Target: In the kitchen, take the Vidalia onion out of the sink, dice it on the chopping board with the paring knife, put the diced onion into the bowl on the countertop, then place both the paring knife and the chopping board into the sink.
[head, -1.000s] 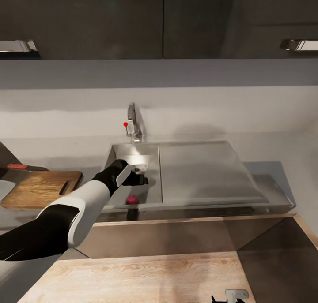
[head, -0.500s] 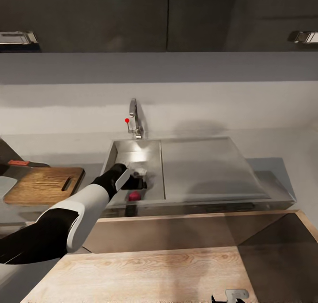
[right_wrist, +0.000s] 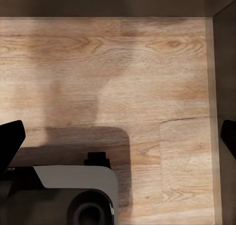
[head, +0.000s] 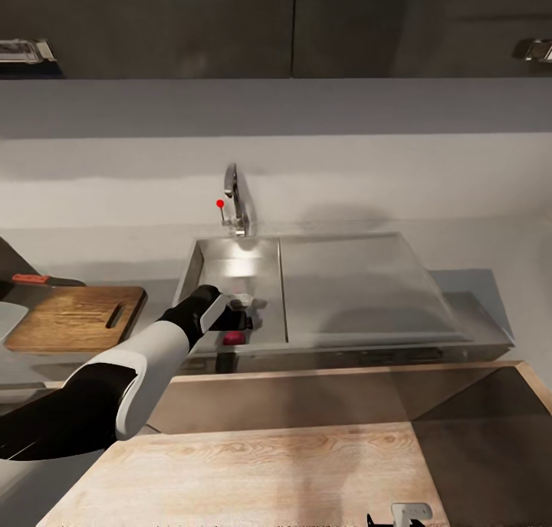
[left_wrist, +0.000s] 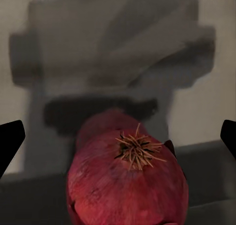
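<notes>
The Vidalia onion is a red-skinned bulb lying in the steel sink near the basin's front wall. My left gripper hangs just above it inside the basin. In the left wrist view the onion looms large, and the left gripper is open with a black fingertip at each side of it, not touching. The chopping board lies on the countertop left of the sink. The paring knife shows its red handle behind the board. My right gripper hangs open over the wooden bottom of an open drawer.
A chrome faucet with a red knob stands behind the basin. The flat drainboard lies to its right. Dark upper cabinets hang overhead. A white rounded shape shows at the left edge beside the board.
The head camera shifted, so the whole scene sits a little higher. My left gripper has come down closer to the onion in the basin. The onion itself has not moved.
</notes>
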Controlling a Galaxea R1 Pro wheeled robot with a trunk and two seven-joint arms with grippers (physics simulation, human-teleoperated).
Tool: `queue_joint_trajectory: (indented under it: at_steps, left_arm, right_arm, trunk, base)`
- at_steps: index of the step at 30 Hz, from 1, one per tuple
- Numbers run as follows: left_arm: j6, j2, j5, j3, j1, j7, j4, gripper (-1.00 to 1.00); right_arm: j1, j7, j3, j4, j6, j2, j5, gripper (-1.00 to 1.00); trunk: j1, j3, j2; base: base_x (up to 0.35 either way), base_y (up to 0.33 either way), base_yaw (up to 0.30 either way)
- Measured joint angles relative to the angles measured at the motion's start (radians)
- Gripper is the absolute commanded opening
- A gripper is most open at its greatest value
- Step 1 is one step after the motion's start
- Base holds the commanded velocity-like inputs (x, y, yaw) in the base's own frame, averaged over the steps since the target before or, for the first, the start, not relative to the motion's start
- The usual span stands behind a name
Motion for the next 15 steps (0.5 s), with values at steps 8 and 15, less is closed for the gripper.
queue_joint_trajectory:
  at_steps: [8,15]
  left_arm:
    - [0.0,-0.001,0.0,-0.001,0.004,0.0,0.001,1.0]
    - [0.0,-0.001,0.0,-0.002,0.007,0.0,0.0,1.0]
  right_arm:
    - [0.0,0.0,0.0,0.0,0.0,0.0,0.0,1.0]
    - [0.0,0.0,0.0,0.0,0.0,0.0,0.0,1.0]
  trunk:
    - [0.0,-0.013,0.0]
    - [0.0,-0.021,0.0]
  base:
    - [0.0,0.0,0.0]
    - [0.0,0.0,0.0]
